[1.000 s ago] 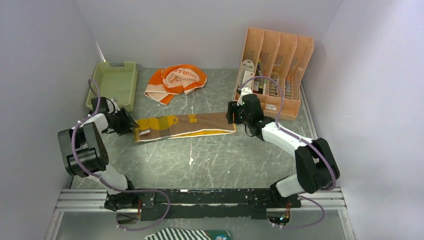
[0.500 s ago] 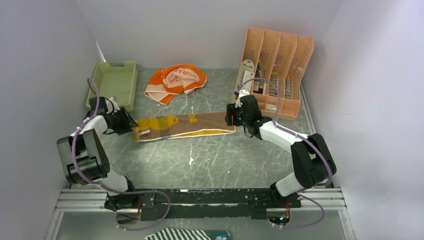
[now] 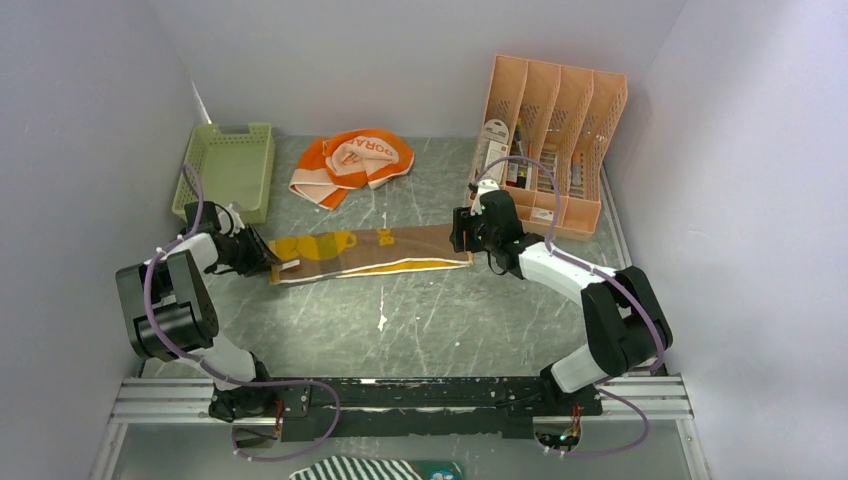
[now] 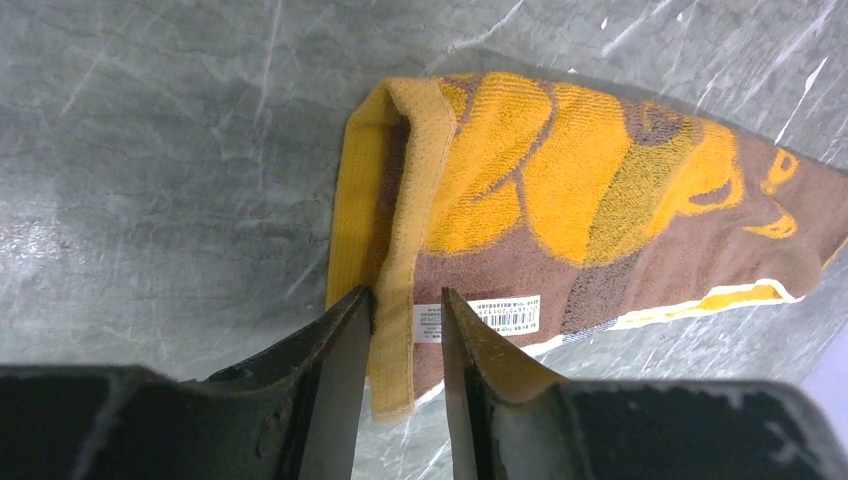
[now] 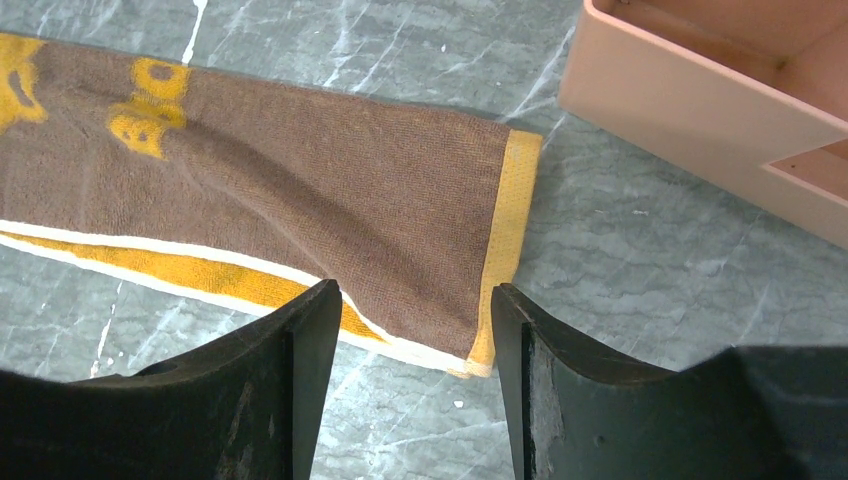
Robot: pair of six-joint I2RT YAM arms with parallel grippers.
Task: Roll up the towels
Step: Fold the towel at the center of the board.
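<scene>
Top external view first: the left arm is folded tight, elbow up near the left wall, forearm reaching right and low, so the left gripper [image 3: 268,262] sits at the left end of the brown-and-yellow towel [image 3: 375,252]. The right arm stretches from its base toward the far left, wrist dipped, with the right gripper [image 3: 466,243] at the towel's right end.

That towel lies flat as a long, narrow strip across the middle of the grey marbled table [image 3: 400,330], folded lengthwise. The orange towel [image 3: 352,160] sits crumpled at the far side, between the pale green perforated basket [image 3: 225,128] and the peach slotted file rack [image 3: 550,110].

Over to the left wrist camera: the dark fingers [image 4: 335,380] stand a narrow gap apart, and the yellow hem [image 4: 420,150], woven flat and folded back over the looped terry pile, runs between them. A sliver of white barcode label [image 4: 478,318] shows beside the hem, so the pinch is not closed.

Right wrist camera now: fingers [image 5: 300,380] spread wide, holding nothing, poised over the near right corner. The brown pile ends there in a yellow band, and a white and yellow edge peeks out beneath.
</scene>
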